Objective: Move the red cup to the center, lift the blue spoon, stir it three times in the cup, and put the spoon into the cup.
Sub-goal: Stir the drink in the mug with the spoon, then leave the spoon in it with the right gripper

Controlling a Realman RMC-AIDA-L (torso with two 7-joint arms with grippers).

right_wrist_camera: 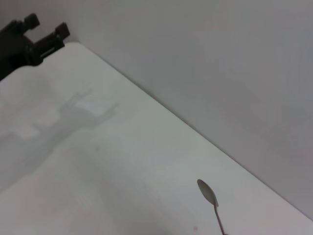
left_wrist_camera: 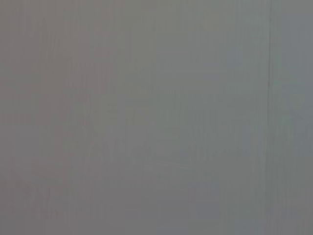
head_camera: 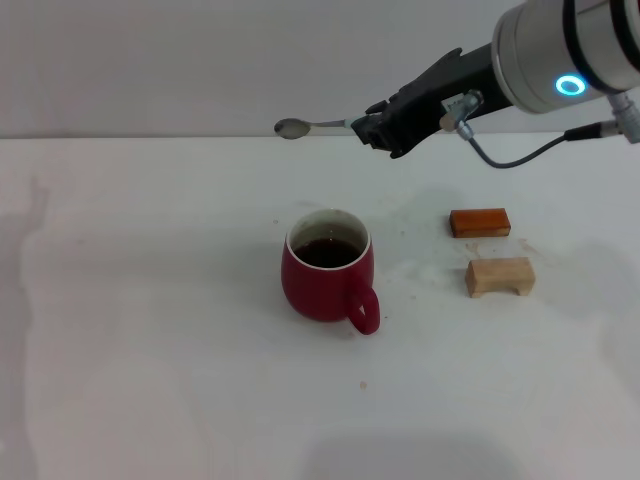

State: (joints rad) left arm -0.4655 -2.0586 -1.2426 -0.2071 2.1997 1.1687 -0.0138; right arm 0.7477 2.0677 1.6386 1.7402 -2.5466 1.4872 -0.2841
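Red cup (head_camera: 327,278) with dark liquid, spoon held in the air beyond it.
Standing mid-table (head_camera: 150,350), the cup has its handle toward the camera. The right gripper (head_camera: 378,128) is clamped on the blue spoon (head_camera: 310,126), which sticks out level, bowl leftward. An orange-red block (head_camera: 480,222) and a wooden block (head_camera: 499,276) lie to the right. The left gripper (right_wrist_camera: 34,41) hangs open, well apart.

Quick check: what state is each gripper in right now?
Right gripper: shut on the blue spoon, held roughly level above and behind the red cup.
Left gripper: parked at the table's far edge, fingers apart, empty.
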